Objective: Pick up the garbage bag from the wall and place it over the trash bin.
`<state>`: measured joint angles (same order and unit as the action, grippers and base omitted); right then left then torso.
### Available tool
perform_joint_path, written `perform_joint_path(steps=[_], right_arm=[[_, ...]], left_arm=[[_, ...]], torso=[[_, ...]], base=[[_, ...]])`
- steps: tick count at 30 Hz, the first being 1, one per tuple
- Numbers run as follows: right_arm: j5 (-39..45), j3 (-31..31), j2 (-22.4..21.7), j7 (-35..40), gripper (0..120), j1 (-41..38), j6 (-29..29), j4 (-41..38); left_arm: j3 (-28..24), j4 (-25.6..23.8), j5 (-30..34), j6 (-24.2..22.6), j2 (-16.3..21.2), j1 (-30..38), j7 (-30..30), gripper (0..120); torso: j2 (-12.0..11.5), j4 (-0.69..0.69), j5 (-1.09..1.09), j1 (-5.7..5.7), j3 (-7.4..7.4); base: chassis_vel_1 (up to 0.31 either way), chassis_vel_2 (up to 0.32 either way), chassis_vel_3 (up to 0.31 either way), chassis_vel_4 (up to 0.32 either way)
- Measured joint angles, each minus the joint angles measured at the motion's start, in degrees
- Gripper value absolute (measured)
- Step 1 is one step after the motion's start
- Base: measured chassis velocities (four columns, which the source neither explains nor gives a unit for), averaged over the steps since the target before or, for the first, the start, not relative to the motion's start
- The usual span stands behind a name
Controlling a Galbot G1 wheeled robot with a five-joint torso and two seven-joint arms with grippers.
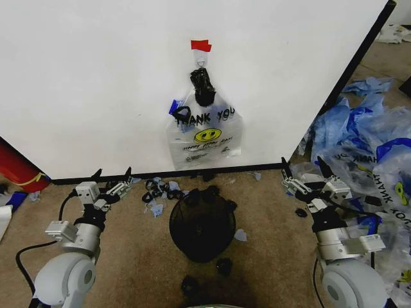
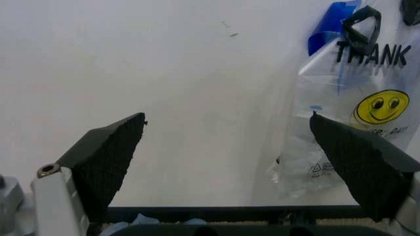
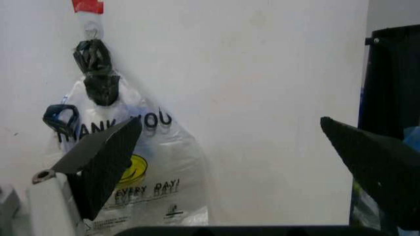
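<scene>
Both arms sit low at the head view's near edge, grey rounded joints leading to grippers with black wedge-shaped, ribbed pads. At the robot's left, the left gripper points toward the wall, fingers spread wide and holding nothing; the right gripper mirrors it on the other side, also wide apart and empty. Between them on the tan carpet stands the trash bin, a round black wire-mesh basket, ringed by small black clips and blue scraps. Behind it, the garbage bag hangs flat against the smooth white panel from a hook under a red tape piece: thin crinkled clear plastic with black lettering, a yellow smiley and black handles. A bluish heap of similar bags lies past the panel's black edge, right.
</scene>
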<state>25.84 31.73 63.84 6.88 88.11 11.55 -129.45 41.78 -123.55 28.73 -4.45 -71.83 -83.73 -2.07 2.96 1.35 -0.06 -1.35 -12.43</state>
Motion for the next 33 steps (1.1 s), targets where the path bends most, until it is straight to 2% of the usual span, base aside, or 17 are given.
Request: perform_joint_path(steps=[14,22,29,33], right_arm=[[-0.1,-0.2,0.6,0.4,100,0.5,0.0,-1.0],[2.8,-1.4,0.0,0.6,100,-0.9,-0.5,0.2],[12.0,-3.7,-1.5,0.2,100,-5.1,-1.5,2.3],[22.2,-6.3,-3.2,-2.1,100,-10.4,-1.1,4.8]], left_arm=[[0.0,-0.1,0.0,1.0,0.1,-0.6,-0.1,99],[-0.1,0.2,0.1,1.0,0.1,-0.4,-0.2,99],[-0.5,0.6,-0.4,1.0,-0.2,-0.5,-0.3,99],[-1.1,1.8,-1.1,0.7,-0.3,0.2,-0.3,99]], torso=[[0.0,0.00,0.00,0.00,0.00],[0.0,0.00,0.00,0.00,0.00],[0.0,-0.02,0.01,0.00,0.00],[0.0,0.03,0.00,0.00,0.00]], base=[[0.000,0.000,0.000,0.000],[0.000,0.000,0.000,0.000],[0.000,0.000,0.000,0.000],[0.000,0.000,0.000,0.000]])
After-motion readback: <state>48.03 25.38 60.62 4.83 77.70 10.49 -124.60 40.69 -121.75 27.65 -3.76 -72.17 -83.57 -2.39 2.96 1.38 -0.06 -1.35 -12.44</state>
